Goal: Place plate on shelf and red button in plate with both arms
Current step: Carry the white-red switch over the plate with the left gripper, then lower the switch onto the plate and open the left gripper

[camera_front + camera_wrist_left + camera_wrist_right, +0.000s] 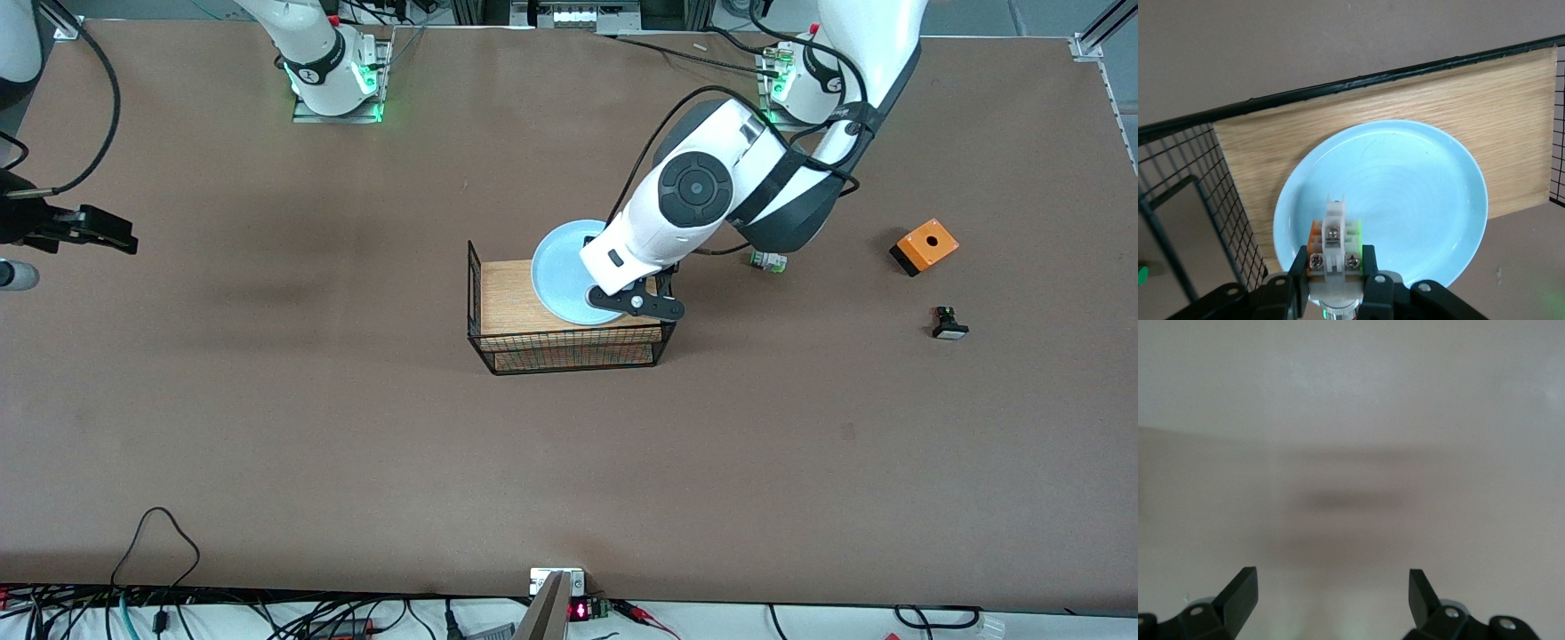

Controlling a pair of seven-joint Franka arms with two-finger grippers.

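Note:
The pale blue plate [558, 267] lies flat on a wooden board [507, 298] inside a black wire basket [569, 351] at mid-table. It also shows in the left wrist view [1405, 193]. My left gripper [1333, 259] is shut on the red button [1333, 241], whose white body with screws points down over the plate's rim. Its red cap is hidden between the jaws. In the front view the left gripper [636, 302] hangs over the plate's edge toward the left arm's end. My right gripper [1331, 587] is open and empty over bare table; it waits at the right arm's end [120, 237].
A white piece with a green tip [767, 260] lies on the table beside the left arm. An orange box [925, 246] and a black button with a white face [949, 324] sit toward the left arm's end. The basket's wire walls [1178, 200] stand around the board.

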